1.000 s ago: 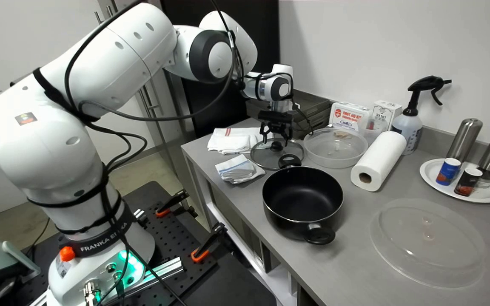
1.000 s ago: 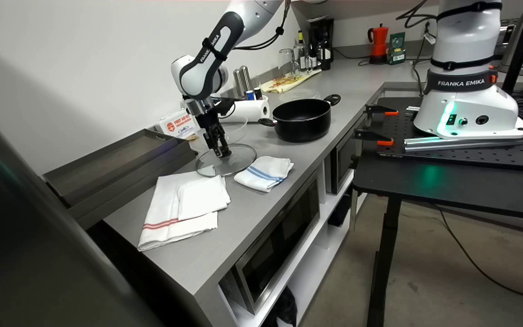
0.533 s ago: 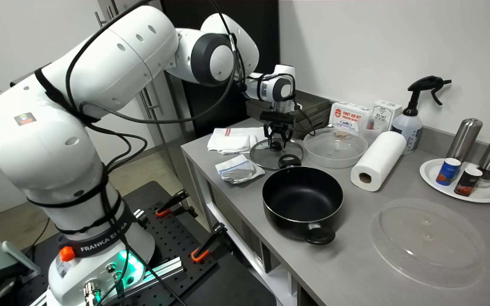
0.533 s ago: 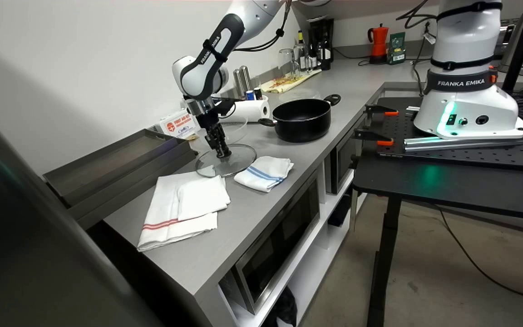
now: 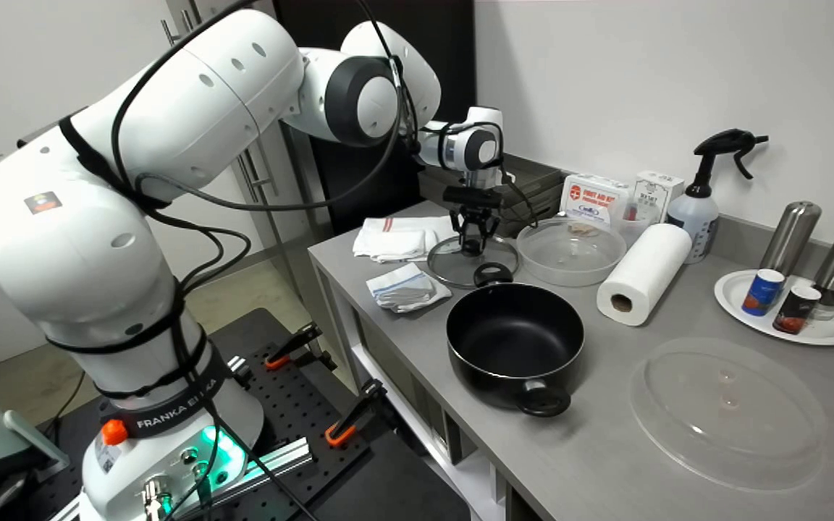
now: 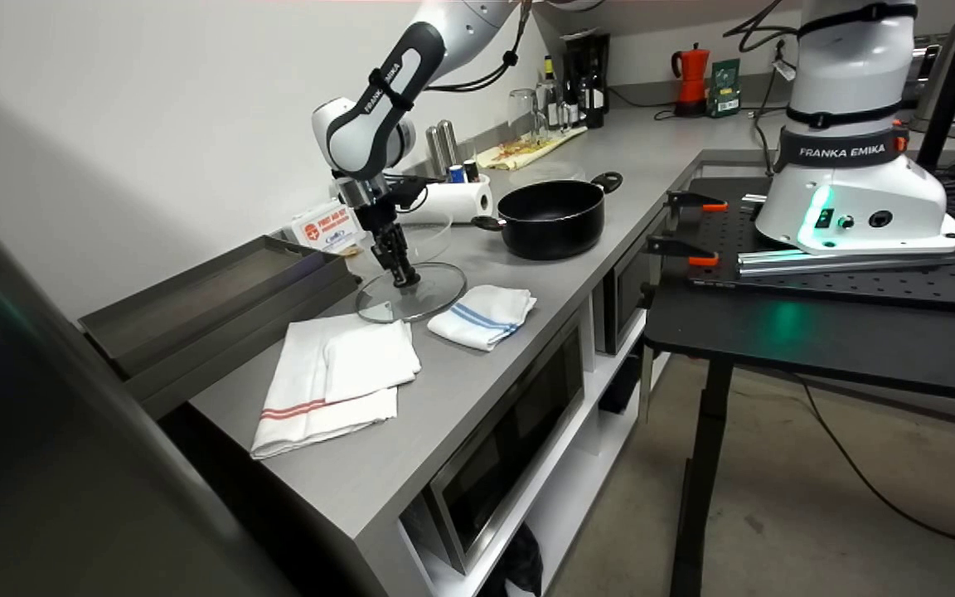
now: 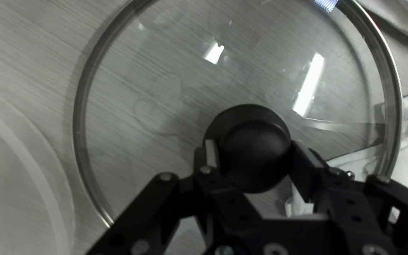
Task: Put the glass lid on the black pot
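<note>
The glass lid [image 7: 175,106], round with a metal rim and a black knob [image 7: 255,141], is at the counter's far end in an exterior view [image 5: 446,268]. My gripper [image 7: 253,152] points down over it, its fingers shut on both sides of the knob. Whether the lid still touches the counter I cannot tell. Beside it stands the black pot [image 5: 515,329], uncovered, its dark inside visible and its handles pointing toward and away from the lid. In an exterior view the pot [image 6: 556,220] is upright on the counter, right of my gripper [image 6: 403,272].
Folded white towels [image 5: 406,286] lie close beside the lid. A clear plastic container [image 5: 569,253] is on its other side, near the paper-towel roll [image 5: 645,275]. A large clear cover [image 5: 728,434] lies past the pot. Dark stacked trays [image 6: 220,307] stand near the wall.
The fingers have come together onto the lid's knob. Since half a second ago the lid has shifted very slightly along with the gripper. The pot has stayed put.
</note>
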Controlling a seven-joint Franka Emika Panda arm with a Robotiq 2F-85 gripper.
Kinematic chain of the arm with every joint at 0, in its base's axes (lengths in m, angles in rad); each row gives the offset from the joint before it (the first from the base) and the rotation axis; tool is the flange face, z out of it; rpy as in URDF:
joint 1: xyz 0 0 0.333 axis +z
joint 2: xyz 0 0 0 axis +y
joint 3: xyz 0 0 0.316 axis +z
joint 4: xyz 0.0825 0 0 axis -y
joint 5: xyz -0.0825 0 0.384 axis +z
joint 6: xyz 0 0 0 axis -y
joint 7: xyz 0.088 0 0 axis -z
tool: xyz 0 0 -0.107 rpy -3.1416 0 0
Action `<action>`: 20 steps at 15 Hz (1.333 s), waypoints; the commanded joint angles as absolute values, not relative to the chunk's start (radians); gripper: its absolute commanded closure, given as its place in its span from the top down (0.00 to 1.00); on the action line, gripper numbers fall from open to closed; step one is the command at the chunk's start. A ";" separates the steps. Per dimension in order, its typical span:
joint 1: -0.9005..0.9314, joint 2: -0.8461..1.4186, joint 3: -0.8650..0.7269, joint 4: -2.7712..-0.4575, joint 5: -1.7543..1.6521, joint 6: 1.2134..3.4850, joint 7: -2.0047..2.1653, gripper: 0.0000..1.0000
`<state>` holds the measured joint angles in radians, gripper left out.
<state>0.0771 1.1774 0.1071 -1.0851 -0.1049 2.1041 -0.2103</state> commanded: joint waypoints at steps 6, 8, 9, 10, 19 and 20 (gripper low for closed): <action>0.118 1.000 0.101 -1.279 -0.163 2.175 -0.210 0.26; 0.135 0.943 0.089 -1.335 -0.174 2.190 -0.210 0.26; 0.141 0.916 0.086 -1.363 -0.182 2.198 -0.205 0.26; 0.145 0.879 0.086 -1.400 -0.188 2.203 -0.204 0.26; 0.133 0.547 0.095 -1.735 -0.217 2.238 -0.212 0.26; 0.126 0.507 0.094 -1.773 -0.216 2.245 -0.213 0.26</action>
<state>0.1391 0.6682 0.1004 -1.6048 -0.2060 2.2042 -0.2117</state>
